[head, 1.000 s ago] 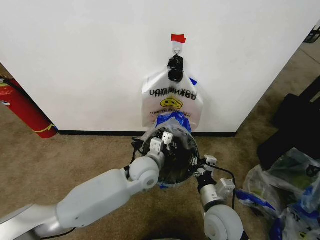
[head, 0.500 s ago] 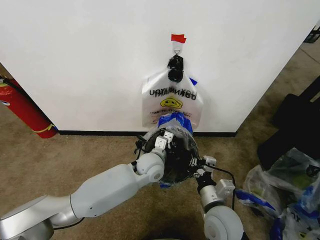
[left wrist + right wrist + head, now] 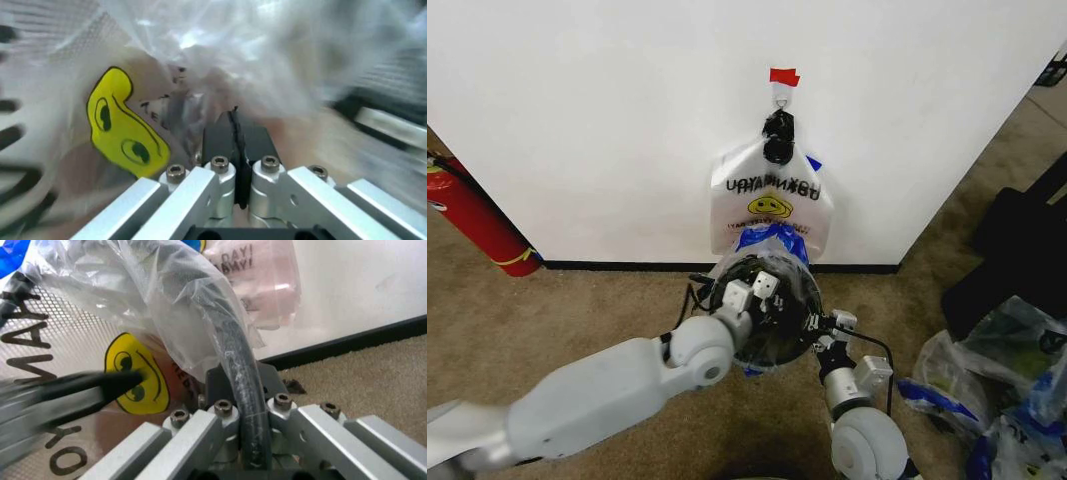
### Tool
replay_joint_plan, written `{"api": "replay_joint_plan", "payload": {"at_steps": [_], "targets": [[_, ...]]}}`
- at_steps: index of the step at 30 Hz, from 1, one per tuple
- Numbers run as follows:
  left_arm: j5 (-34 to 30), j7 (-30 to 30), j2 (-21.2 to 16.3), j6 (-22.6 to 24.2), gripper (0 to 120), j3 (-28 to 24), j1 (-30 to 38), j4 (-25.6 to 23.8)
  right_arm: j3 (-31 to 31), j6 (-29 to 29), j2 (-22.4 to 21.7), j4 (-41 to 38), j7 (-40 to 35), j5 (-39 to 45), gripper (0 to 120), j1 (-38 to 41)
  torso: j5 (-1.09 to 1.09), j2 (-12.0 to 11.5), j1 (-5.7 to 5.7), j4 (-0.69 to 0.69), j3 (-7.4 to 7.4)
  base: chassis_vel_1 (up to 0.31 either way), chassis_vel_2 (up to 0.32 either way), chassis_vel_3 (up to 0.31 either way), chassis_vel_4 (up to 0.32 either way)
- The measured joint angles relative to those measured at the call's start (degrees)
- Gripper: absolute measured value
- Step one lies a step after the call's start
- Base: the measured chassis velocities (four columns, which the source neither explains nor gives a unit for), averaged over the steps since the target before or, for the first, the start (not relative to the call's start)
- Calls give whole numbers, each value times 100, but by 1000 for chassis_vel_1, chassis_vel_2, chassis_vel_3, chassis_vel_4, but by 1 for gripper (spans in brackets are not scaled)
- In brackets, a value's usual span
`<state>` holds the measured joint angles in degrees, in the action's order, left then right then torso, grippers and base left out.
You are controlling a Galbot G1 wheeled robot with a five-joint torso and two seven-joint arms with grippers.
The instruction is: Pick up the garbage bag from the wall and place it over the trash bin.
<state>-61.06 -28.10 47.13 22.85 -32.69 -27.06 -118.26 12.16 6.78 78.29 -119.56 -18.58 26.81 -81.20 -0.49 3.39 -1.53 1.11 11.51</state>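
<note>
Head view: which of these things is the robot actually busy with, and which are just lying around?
In the job: garbage bag draped on the trash bin; left gripper and right gripper at the bin's rim.
Lying about: smiley-face bag hanging from the hook; fire extinguisher; heap of stuffed bags.

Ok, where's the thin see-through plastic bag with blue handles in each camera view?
Head view: centre, thin see-through blue-handled bag draped over the round black wire-mesh bin.
Left wrist view: crumpled just beyond the left claw.
Right wrist view: over the rim at the right claw.
Shared landmark: the bin's mesh.
</note>
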Motion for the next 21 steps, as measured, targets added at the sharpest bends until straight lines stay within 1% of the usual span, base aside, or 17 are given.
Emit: {"api": "replay_joint_plan", "payload": {"at_steps": [3,4,5,6,8,9,10,12,13,14,16,17,18,21], "targets": [[-10,277,-447,-59,0,426,-439,-610,35,-25,-9,29,21,10,0,-7,1,0,0,-3,0,0,0,0,0],[-10,277,-447,-59,0,426,-439,-610,35,-25,-9,29,21,10,0,-7,1,0,0,-3,0,0,0,0,0],[-15,321,-515,-92,1,515,-511,-737,41,-32,-13,31,28,11,0,-10,0,0,0,-3,0,0,0,0,0],[-21,400,-643,-177,8,703,-634,-958,55,-53,-23,35,44,12,0,-20,2,0,0,-2,0,0,0,0,0],[-21,447,-699,-247,11,803,-680,-1057,63,-65,-27,36,51,13,0,-27,4,0,1,-2,0,0,0,0,0],[-1,499,-757,-365,21,920,-720,-1169,75,-81,-30,36,64,12,0,-42,4,0,1,-2,-1,0,0,0,0],[-1,499,-757,-365,21,920,-720,-1169,75,-81,-30,36,64,12,0,-42,4,0,1,-2,-1,0,0,0,0],[165,569,-834,-644,27,1117,-718,-1343,113,-89,-37,23,73,-19,0,-101,3,0,0,-1,0,0,0,0,0],[260,584,-843,-752,31,1156,-696,-1352,126,-89,-37,8,73,-43,0,-121,4,0,1,-1,0,0,0,0,0],[471,616,-850,-933,37,1216,-643,-1342,150,-89,-36,-30,73,-72,0,-160,2,0,0,0,0,0,0,0,0],[774,738,-878,-1120,46,1268,-533,-1264,176,-94,-44,-103,73,-101,0,-234,3,0,0,0,0,0,0,0,0],[853,813,-903,-1158,49,1280,-467,-1223,186,-94,-61,-141,74,-112,0,-274,3,0,0,0,0,0,0,0,0],[853,813,-903,-1158,49,1280,-467,-1223,186,-94,-61,-141,74,-112,0,-274,3,0,0,0,0,0,0,0,0],[1180,1012,-872,-1174,63,1179,-277,-850,193,-95,-86,-286,91,-164,0,-367,3,0,0,-1,0,0,0,0,0]]}}
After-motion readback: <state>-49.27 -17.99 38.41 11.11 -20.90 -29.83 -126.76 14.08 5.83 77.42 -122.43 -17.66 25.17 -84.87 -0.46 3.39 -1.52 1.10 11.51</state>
